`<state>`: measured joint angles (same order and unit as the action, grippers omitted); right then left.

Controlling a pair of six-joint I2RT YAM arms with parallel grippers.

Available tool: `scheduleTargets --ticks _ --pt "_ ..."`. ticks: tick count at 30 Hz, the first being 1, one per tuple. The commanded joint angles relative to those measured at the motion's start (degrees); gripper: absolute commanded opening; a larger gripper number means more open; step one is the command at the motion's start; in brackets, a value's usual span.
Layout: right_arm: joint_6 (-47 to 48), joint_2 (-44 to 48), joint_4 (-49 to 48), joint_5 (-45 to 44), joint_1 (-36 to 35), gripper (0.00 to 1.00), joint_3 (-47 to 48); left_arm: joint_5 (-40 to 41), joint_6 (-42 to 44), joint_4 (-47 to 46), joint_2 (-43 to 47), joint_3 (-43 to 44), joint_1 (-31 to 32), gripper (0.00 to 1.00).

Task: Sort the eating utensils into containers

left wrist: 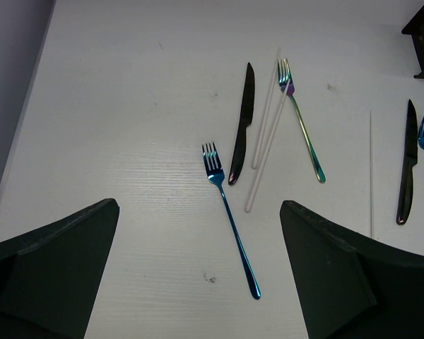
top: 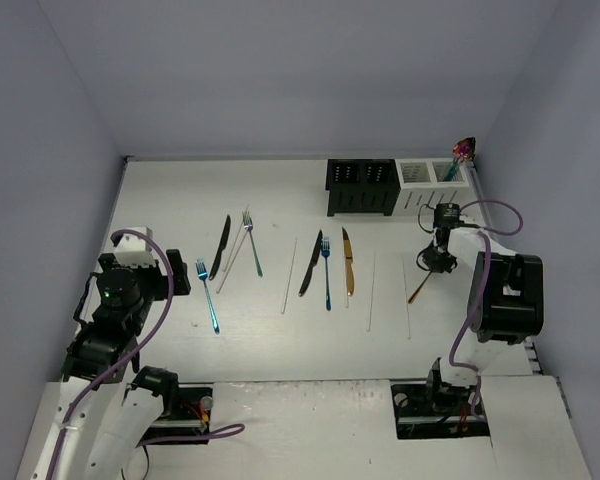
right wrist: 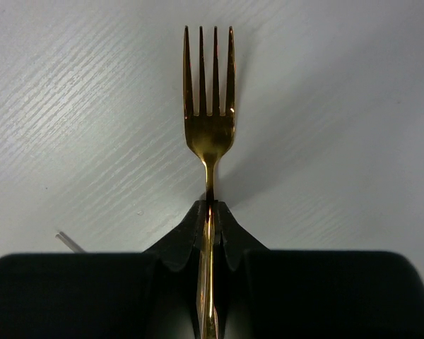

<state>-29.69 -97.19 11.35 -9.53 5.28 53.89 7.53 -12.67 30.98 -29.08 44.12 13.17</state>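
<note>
My right gripper (right wrist: 210, 212) is shut on the neck of a gold fork (right wrist: 209, 106), whose tines point away over the table. From above, that gripper (top: 435, 262) sits in front of the white container (top: 430, 185), with the fork handle (top: 418, 290) trailing towards me. The black container (top: 360, 187) stands to its left. My left gripper (left wrist: 201, 247) hangs open above a blue fork (left wrist: 230, 215). Beyond it lie a black knife (left wrist: 242, 123), two white chopsticks (left wrist: 267, 134) and an iridescent fork (left wrist: 300, 120).
Mid-table lie a single chopstick (top: 290, 275), a black knife (top: 311, 263), a second blue fork (top: 326, 272), a gold knife (top: 348, 262) and two more chopsticks (top: 371, 290). A teal utensil (top: 450, 170) stands in the white container. Walls close the table on three sides.
</note>
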Motion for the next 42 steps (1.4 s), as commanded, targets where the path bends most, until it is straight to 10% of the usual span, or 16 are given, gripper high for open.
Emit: scheduleTargets --ticks 1,15,26,42 --pt "1.1 6.2 2.5 -5.1 -0.8 0.00 1.2 0.2 -0.7 -2.6 -1.0 0.7 0.4 0.97" --pt "17.4 18.6 -16.5 -11.7 -10.6 0.00 23.6 1.5 -0.6 -2.5 -2.6 0.8 0.2 0.98" --pt "28.2 2.8 -45.1 -6.9 -9.6 0.00 29.8 1.9 -0.2 -2.8 -4.2 0.9 0.2 0.97" --pt "26.5 -17.0 -50.5 -2.4 -6.5 0.00 41.6 2.0 0.1 -3.2 -7.1 1.1 0.1 0.97"
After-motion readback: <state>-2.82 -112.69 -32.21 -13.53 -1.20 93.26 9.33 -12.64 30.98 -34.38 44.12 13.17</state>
